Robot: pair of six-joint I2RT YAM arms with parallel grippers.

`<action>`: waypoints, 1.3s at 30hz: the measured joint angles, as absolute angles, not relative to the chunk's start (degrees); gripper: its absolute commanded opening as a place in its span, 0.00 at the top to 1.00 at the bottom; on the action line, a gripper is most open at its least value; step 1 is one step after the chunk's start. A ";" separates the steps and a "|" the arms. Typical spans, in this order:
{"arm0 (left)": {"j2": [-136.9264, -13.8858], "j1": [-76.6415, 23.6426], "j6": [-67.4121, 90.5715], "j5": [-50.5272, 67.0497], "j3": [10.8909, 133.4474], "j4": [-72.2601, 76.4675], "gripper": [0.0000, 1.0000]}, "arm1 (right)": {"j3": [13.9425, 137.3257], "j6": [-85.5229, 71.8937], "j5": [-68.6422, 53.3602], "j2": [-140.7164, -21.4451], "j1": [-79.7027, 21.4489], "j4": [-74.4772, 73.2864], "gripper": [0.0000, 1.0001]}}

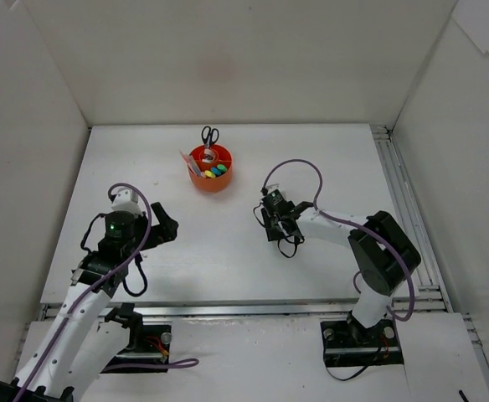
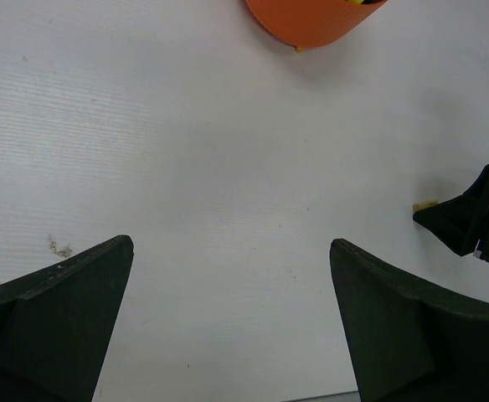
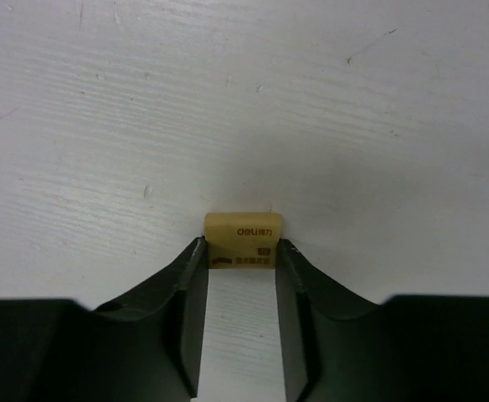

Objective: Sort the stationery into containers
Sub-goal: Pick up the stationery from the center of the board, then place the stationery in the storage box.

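My right pincer [image 3: 241, 251] is closed down onto the eraser [image 3: 243, 231]. Tips touch its two short sides. Its near half sits between them and the far half sticks out ahead. The eraser is beige and lies flat on the tabletop [image 3: 228, 100]. Top print reads "deli"; the smaller line under it is too blurred to read. My left pincer [image 2: 232, 243] is spread wide, holding nothing. The organiser [image 1: 212, 184] is well apart, far-left of the eraser, with scissors [image 1: 210, 135] and highlighters [image 1: 217, 172] in it.
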State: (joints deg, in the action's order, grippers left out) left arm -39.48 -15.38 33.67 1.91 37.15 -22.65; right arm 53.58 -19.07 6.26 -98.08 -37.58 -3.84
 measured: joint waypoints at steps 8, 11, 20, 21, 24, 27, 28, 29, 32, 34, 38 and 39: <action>-41.25 -15.38 33.63 1.87 37.15 -22.37 0.00 | 57.30 -16.12 6.37 -99.96 -37.91 -5.23 0.86; -42.22 -15.38 33.61 1.87 37.17 -21.93 0.01 | 62.24 -13.47 5.63 -100.99 -37.93 -5.41 0.86; -45.25 -15.42 32.67 -0.47 39.81 -22.22 0.01 | 79.11 8.38 -7.40 -105.21 -35.90 7.16 0.85; -45.47 -15.42 32.53 -1.08 40.29 -22.24 0.01 | 82.30 11.49 -9.76 -107.13 -35.11 7.14 0.85; -46.85 -15.42 32.12 -2.55 41.82 -22.26 0.00 | 89.21 21.08 -16.49 -112.38 -33.15 8.45 0.83; -49.06 -15.42 31.68 -3.49 43.33 -22.33 0.00 | 92.75 32.45 -22.90 -116.11 -31.55 8.08 0.83; -49.76 -15.42 31.48 -3.79 43.79 -22.39 0.00 | 93.84 35.64 -24.53 -117.19 -31.24 7.44 0.83; -50.28 -15.42 31.27 -4.08 44.10 -22.39 0.00 | 95.61 39.38 -26.24 -118.78 -31.03 6.37 0.83; -51.13 -15.42 30.22 -4.84 44.80 -22.41 0.00 | 101.65 47.05 -30.50 -123.66 -30.30 3.16 0.82; -51.29 -15.42 29.69 -5.17 45.17 -22.39 0.01 | 105.56 50.24 -33.01 -126.69 -30.06 2.04 0.81; -52.25 -15.42 28.73 -5.58 46.13 -22.04 0.00 | 111.61 53.52 -36.21 -131.24 -29.80 0.54 0.79; -52.73 -15.42 28.62 -5.61 46.37 -22.04 0.00 | 112.66 53.93 -36.67 -132.03 -29.78 0.45 0.79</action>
